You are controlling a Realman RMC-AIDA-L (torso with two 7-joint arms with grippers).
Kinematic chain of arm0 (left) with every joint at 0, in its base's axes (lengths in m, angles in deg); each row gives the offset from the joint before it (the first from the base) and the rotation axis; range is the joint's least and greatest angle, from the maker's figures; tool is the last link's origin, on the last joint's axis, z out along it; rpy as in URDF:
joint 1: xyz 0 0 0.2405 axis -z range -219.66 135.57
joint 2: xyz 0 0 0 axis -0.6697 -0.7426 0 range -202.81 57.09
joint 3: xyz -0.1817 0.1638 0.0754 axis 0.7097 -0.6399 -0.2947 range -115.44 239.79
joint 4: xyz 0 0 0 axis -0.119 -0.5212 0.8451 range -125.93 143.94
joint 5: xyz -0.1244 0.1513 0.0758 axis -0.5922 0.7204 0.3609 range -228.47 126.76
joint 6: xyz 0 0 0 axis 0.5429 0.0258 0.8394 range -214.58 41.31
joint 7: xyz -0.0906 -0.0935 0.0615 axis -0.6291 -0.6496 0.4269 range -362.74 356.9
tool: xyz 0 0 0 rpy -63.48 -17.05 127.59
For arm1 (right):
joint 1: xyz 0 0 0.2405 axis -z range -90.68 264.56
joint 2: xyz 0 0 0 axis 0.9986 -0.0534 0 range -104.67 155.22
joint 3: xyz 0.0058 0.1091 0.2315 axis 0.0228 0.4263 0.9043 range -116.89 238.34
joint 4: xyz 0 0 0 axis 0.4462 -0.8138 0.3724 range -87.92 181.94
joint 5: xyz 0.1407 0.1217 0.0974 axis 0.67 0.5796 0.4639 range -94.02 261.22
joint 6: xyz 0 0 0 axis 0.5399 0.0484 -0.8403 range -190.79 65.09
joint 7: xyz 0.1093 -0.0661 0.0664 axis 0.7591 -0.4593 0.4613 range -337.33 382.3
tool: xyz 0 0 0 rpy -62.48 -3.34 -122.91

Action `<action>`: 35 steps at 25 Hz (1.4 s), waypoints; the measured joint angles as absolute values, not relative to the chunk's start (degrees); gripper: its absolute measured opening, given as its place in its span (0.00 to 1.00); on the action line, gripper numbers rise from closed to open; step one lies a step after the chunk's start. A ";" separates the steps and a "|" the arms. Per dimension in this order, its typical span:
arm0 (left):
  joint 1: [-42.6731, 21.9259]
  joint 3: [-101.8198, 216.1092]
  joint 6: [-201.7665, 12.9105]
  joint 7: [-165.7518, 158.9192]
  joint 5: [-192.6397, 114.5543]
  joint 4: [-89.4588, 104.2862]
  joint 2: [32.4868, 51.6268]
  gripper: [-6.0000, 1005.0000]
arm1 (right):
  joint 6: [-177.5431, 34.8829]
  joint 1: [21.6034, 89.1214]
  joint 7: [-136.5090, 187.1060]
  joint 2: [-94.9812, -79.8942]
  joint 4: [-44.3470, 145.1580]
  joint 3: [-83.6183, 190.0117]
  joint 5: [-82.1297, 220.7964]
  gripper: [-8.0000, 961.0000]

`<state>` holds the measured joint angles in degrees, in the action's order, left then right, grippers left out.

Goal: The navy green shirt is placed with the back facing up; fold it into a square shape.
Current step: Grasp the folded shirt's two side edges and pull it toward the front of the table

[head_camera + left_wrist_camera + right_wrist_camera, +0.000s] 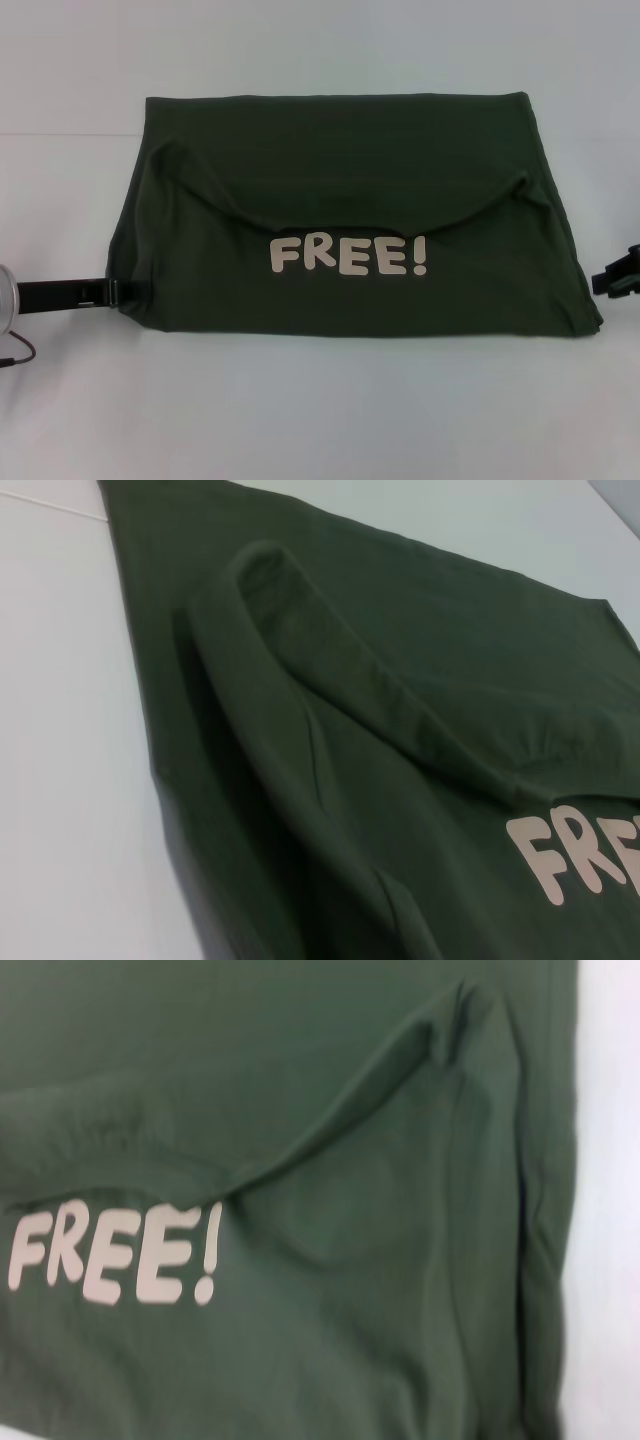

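The dark olive-green cloth shirt (345, 215) is spread mid-table, its near flap folded over with cream "FREE!" lettering (348, 256) uppermost. Bare white table (320, 410) is left all round. The left gripper (118, 291) touches the hem at eight o'clock, the right gripper (618, 272) sits at four o'clock just off the edge; the left is shut, the right barely open.

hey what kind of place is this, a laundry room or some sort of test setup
Probably a test bench, not a home. A green shirt lies folded on a plain white table, with the left gripper at its edge and the right gripper beside it.
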<state>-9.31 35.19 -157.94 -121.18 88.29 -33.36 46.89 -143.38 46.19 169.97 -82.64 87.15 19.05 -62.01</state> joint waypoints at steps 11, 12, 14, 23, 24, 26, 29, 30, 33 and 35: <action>-9.16 35.19 -158.09 -121.22 88.10 -33.36 46.84 0.02 | -140.11 45.38 171.20 -83.01 86.51 18.99 -62.37 0.54; -9.14 35.19 -158.09 -121.22 88.09 -33.36 46.84 0.02 | -139.53 45.36 171.20 -83.04 86.13 18.79 -62.38 0.58; -9.12 35.25 -158.10 -121.22 88.10 -33.36 46.83 0.02 | -138.12 45.32 171.14 -83.10 84.96 18.18 -62.40 0.63; -8.98 35.24 -158.09 -121.22 88.10 -33.36 46.76 0.02 | -134.95 44.88 170.58 -83.86 82.78 17.01 -62.40 0.82; -8.96 35.21 -158.09 -121.22 88.10 -33.36 46.76 0.02 | -134.85 44.76 170.54 -84.05 82.78 16.89 -62.40 0.83; -8.92 35.20 -158.09 -121.22 88.10 -33.33 46.76 0.02 | -134.65 44.50 170.52 -84.30 82.78 16.48 -62.39 0.83; -8.90 35.26 -158.09 -121.51 88.10 -33.28 46.76 0.02 | -134.10 44.24 170.50 -84.63 82.72 15.68 -62.38 0.83; -8.90 35.30 -158.09 -121.67 88.10 -33.28 46.76 0.02 | -133.87 44.22 170.50 -84.77 82.70 15.46 -62.38 0.83; -8.91 35.34 -158.09 -121.85 88.10 -33.27 46.76 0.02 | -133.58 44.15 170.49 -85.03 82.69 14.98 -62.38 0.83; -8.91 35.35 -158.09 -121.85 88.10 -33.27 46.76 0.02 | -133.50 44.11 170.49 -85.09 82.67 14.83 -62.38 0.83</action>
<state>-8.91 35.35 -158.09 -121.85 88.10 -33.27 46.76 -133.50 44.11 170.49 -85.09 82.67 14.83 -62.38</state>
